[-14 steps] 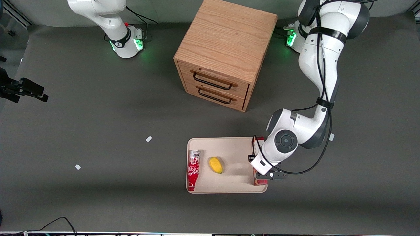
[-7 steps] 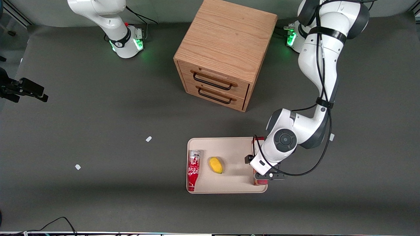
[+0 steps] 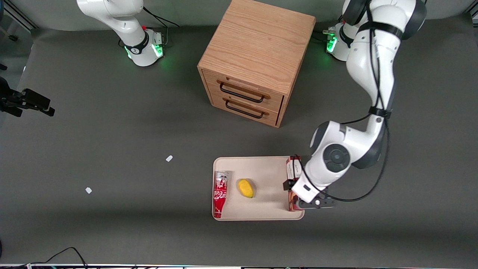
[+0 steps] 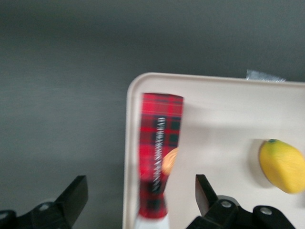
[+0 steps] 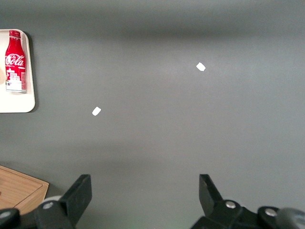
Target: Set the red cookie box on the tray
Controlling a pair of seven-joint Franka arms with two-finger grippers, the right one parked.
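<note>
Here the red cookie box is lying flat in the tray, lengthwise along the tray's short rim at the working arm's end, with its white end panel pointing toward the wooden cabinet. The end effector is hovering directly above the box, its two black fingers spread wide, one on each side of the carton and neither touching it. In the wrist view the plaid carton is sitting just inside the beige rim, with a tan cookie picture showing on its side. In the front view the working arm's wrist is covering the middle of the box, so only its two ends are showing.

A yellow lemon-like fruit is resting near the middle of the tray, well apart from the box. A red-and-white cola bottle is lying along the tray's rim at the parked arm's end. Two small white scraps are lying on the grey worktop, toward the parked arm's end.
</note>
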